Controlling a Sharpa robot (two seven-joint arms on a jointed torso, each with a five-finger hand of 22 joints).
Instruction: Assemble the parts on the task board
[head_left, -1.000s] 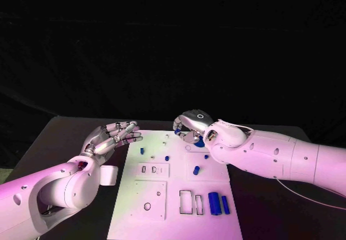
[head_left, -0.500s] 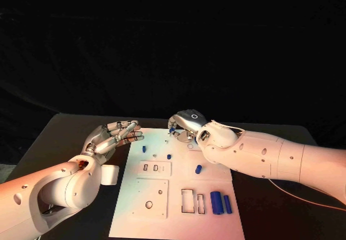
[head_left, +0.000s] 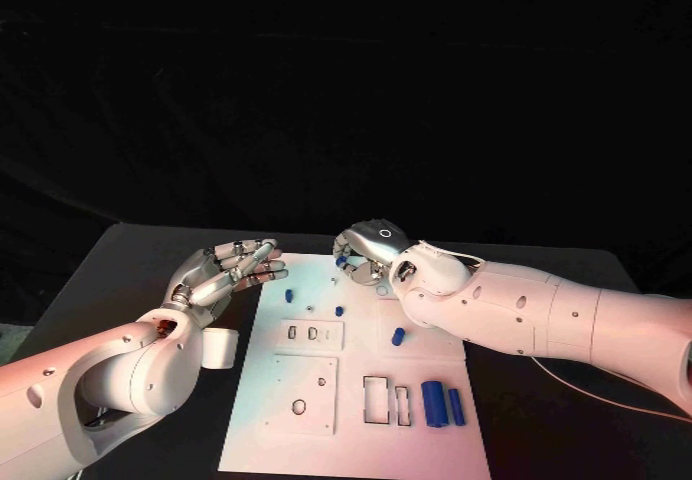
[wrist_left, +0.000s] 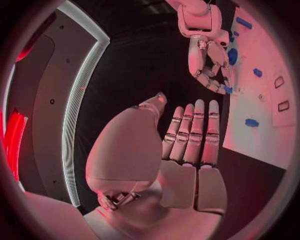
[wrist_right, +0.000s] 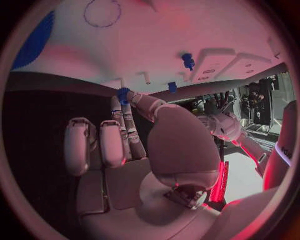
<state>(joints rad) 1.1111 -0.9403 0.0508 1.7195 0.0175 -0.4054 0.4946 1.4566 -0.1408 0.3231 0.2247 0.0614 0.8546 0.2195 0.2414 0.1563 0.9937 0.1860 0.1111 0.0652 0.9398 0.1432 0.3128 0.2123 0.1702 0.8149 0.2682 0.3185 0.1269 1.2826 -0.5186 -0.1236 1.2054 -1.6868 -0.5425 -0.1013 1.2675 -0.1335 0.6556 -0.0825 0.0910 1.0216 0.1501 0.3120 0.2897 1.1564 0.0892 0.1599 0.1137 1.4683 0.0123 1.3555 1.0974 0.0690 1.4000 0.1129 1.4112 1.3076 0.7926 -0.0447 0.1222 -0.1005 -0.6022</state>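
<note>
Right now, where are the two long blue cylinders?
In the head view, the two long blue cylinders lie side by side on the task board, near its right edge on the robot's side, beside the rectangular slots.

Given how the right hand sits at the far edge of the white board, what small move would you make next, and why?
Probably ease the right hand down to seat the small blue part pinched at its fingertips, since it hovers over the task board's far edge. The left hand is open beside the board and can wait.
</note>
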